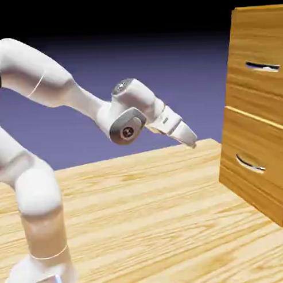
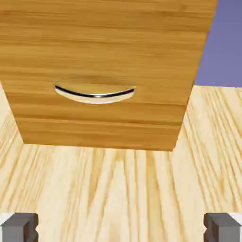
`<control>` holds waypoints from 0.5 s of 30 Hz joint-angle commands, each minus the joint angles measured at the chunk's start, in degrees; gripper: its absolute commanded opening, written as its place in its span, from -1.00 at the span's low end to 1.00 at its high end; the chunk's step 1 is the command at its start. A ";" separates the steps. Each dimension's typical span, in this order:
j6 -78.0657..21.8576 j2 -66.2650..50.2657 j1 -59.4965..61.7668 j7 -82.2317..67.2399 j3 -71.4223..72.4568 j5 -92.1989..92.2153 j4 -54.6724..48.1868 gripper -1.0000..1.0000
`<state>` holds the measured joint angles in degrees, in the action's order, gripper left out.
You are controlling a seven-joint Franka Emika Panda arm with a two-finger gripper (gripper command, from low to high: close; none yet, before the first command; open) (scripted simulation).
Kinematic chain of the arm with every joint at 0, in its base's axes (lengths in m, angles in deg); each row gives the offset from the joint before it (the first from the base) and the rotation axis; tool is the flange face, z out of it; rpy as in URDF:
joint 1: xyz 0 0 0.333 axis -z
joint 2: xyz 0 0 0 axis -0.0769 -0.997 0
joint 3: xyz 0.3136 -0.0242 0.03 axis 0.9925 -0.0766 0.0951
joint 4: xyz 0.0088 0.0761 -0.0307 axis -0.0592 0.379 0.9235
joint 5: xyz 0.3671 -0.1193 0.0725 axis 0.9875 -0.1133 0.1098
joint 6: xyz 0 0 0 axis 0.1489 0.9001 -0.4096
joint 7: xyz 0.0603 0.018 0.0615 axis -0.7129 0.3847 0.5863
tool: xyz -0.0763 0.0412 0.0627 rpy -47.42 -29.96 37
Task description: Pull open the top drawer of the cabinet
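The cabinet (image 1: 255, 39) of orange-brown wood stands at the right of the exterior view. Its top drawer (image 1: 261, 50) is closed flush and carries a thin dark bar handle (image 1: 262, 66). My gripper (image 1: 189, 139) hangs above the table, well left of the cabinet and lower than that handle, about level with the top of the lower drawer (image 1: 253, 163). In the hand view the two grey fingertips (image 2: 19, 227) sit far apart at the bottom corners with nothing between them, so the gripper (image 2: 120, 229) is open. That view faces the lower drawer's curved silver handle (image 2: 94, 94); the top drawer's handle is out of it.
The lower drawer front juts slightly from the cabinet. A light wood-grain table (image 1: 140, 207) stretches between the arm and the cabinet's foot. The blue-violet backdrop (image 2: 224, 42) shows past the cabinet's right side in the hand view.
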<state>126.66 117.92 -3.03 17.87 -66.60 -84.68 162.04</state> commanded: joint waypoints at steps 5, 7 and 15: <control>-1.84 2.99 8.61 -12.46 6.14 11.17 -5.18 0.00; -2.58 4.18 12.05 -17.45 8.60 15.63 -7.25 0.00; -5.52 8.96 25.82 -37.38 18.43 33.49 -15.54 0.00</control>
<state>121.14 126.88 22.79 -19.50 -48.17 -51.19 146.50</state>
